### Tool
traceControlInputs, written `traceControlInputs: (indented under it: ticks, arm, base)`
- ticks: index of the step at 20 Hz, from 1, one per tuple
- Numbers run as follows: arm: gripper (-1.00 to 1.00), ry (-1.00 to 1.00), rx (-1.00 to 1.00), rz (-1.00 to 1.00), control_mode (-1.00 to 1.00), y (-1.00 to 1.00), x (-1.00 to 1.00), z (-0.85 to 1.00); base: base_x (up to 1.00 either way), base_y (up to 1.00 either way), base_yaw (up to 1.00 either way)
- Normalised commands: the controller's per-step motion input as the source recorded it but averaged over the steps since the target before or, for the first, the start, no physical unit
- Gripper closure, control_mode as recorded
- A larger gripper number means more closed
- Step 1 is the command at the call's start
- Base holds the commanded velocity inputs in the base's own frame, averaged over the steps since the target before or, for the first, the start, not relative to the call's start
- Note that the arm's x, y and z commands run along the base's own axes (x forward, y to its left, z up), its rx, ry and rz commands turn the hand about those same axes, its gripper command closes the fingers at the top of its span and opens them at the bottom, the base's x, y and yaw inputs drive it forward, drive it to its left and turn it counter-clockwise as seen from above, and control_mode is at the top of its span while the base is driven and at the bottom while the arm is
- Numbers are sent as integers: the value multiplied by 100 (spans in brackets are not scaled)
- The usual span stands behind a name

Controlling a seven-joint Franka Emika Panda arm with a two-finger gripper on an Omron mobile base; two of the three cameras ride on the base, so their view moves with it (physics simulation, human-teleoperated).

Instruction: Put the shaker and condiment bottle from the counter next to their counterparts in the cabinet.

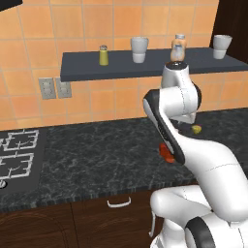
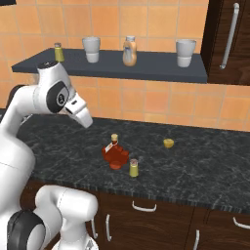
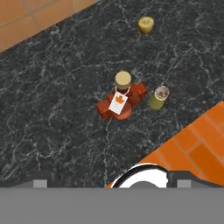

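Clearly the first pickup is only at the approach stage: both items wait on the table [image 2: 205, 161], neither lifted. The end effector [image 3: 109, 183] hangs high above them, released and empty, its dark tips barely rising at the bottom of the hand view.

From that hand view the condiment bottle [image 3: 121, 101] stands near the centre, tan cap up and white label facing the camera, with the shaker [image 3: 159, 97] just beside it at 3 o'clock, close but seemingly not touching. A small yellow object [image 3: 146, 24] lies well apart at about 1 o'clock from the bottle.

On the cabinet [image 2: 146, 73] the twin shaker [image 2: 58, 52] sits near the left end and the pale orange bottle [image 2: 129, 51] stands between two white-grey cups [image 2: 91, 49].

Next, I judge, the hand must descend over one item, centre it between the jaws, and close without knocking its neighbour. The slim bottle neck or the shaker's body both look graspable; the tight spacing is the main risk.
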Motion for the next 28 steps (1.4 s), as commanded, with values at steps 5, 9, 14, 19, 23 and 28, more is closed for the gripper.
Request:
traceControlInputs:
  ticks: [5, 9, 14, 19, 23, 28]
  arm:
    - [-100, 0, 0, -35, -100, 8, 21, -2]
    - [-100, -5, -3, -36, -100, 10, 21, -5]
    - [-100, -2, -11, -30, -100, 7, 16, -25]
    - [-100, 0, -18, -20, -100, 3, 25, -23]
    - [-100, 0, -17, -18, -100, 0, 35, -11]
    - [-100, 0, -1, -10, -100, 0, 18, 0]
  base:
    - [0, 0, 0]
    - [0, 0, 0]
    - [0, 0, 0]
    - [0, 0, 0]
    - [0, 0, 0]
    - [0, 0, 0]
